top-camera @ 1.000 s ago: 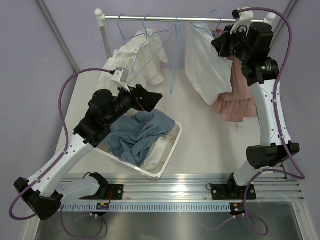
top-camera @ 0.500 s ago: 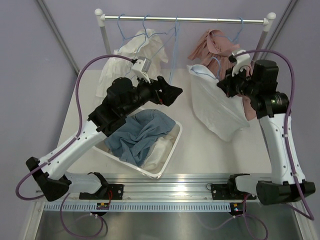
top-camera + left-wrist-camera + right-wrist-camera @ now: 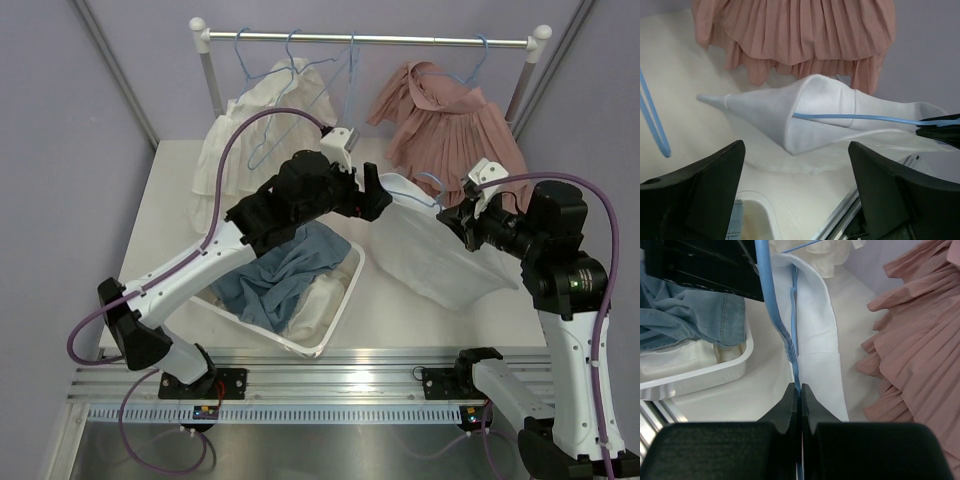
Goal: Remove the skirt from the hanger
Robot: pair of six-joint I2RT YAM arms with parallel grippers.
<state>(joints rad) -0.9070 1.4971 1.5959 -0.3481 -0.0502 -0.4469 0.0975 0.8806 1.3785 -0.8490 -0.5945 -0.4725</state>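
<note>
A white skirt [image 3: 440,255] hangs on a blue hanger [image 3: 432,182] over the table, right of centre. My right gripper [image 3: 462,215] is shut on the hanger's wire, as the right wrist view shows [image 3: 800,390]; there the hanger [image 3: 771,285] runs up and away, with the skirt's waistband [image 3: 815,330] beside it. My left gripper [image 3: 375,195] is open and empty at the skirt's left end. In the left wrist view the gripper [image 3: 796,146] faces the skirt's open waistband [image 3: 825,107], a short way off, with the hanger [image 3: 855,118] inside it.
A white basket [image 3: 340,322] with blue and cream clothes sits front left. A rail [image 3: 370,39] at the back holds a pink pleated skirt [image 3: 450,120], a white dress [image 3: 235,140] and empty blue hangers [image 3: 350,90].
My right arm has brought the hanger and white skirt down off the rail towards the front. My left arm has swung right, up to the skirt's left end.
</note>
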